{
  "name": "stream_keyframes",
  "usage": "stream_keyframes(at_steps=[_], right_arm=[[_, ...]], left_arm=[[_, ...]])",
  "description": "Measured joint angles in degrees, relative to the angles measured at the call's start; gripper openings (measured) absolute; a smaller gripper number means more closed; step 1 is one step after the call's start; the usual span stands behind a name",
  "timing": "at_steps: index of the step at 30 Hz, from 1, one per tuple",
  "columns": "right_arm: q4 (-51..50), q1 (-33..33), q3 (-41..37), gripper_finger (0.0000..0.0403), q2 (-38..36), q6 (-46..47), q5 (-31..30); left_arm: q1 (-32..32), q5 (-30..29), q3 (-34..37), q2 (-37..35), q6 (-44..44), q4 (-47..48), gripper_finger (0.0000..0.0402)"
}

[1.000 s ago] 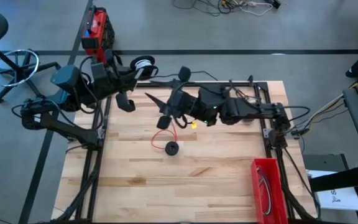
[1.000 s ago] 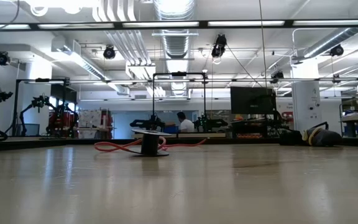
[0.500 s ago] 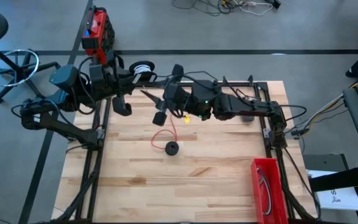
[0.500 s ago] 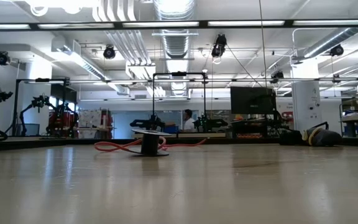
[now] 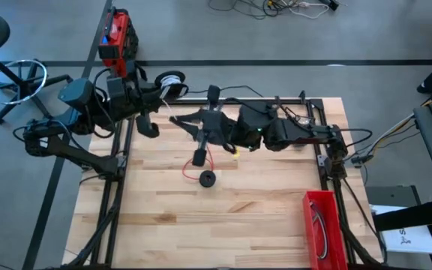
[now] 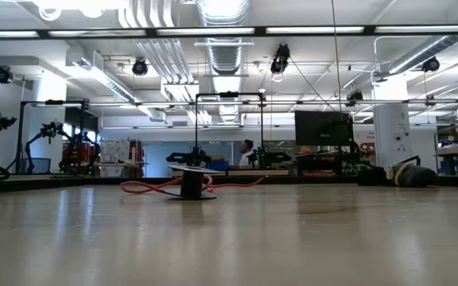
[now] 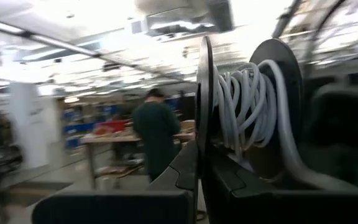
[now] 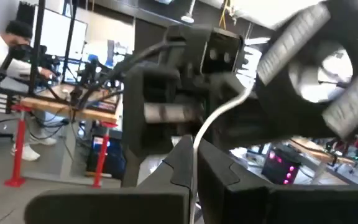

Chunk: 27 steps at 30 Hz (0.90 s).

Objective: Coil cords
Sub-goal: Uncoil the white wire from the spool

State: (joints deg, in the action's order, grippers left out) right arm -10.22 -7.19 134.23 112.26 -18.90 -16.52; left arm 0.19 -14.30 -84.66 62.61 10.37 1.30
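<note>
— Clearly we have caught the winding mid-turn. What do we see at the worktop's far left corner?

— The left gripper (image 5: 156,88) hangs just past that corner, clamped on a spool (image 5: 173,78) already thick with white cord (image 7: 244,106). The right gripper (image 5: 177,119) reaches across from the right edge, its fingers closed narrow on the cord's free end, which runs taut toward the spool.

— And what has changed?

— Half a second ago the right gripper sat nearer the far edge. It has now swung back toward the middle, much where it was a second ago. We read that as one lap round the spool, so the white cord looks nearly coiled.

— What remains?

— The red cord (image 5: 196,166) lies in a loose loop mid-worktop, beside a small black spool (image 5: 208,178) and untouched by either gripper. We judge it comes next.
</note>
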Motion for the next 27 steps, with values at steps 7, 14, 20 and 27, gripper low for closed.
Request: stream_keyframes(at_steps=[7, 14, 20, 27], right_arm=[[0.13, -1.07, 0.8, 0.0003, -0.85, -1.03, 2.41], [-0.73, -2.29, 0.82, 0.0004, -5.74, -4.17, -2.52], [-6.03, -2.43, 0.84, 0.0015, -7.59, -2.59, -6.02], [-9.59, -2.46, 0.79, 0.0079, -6.76, -2.57, -6.05]], left_arm=[[0.04, -3.81, 0.07, 2.58, 6.18, 0.24, 0.0], [0.02, -3.79, 0.07, 2.02, 6.3, 0.27, 0.0], [0.0, -3.5, 0.07, -0.49, 4.77, 0.15, 0.0], [-0.01, 1.98, 0.07, -1.5, -2.65, -0.21, 0.0]])
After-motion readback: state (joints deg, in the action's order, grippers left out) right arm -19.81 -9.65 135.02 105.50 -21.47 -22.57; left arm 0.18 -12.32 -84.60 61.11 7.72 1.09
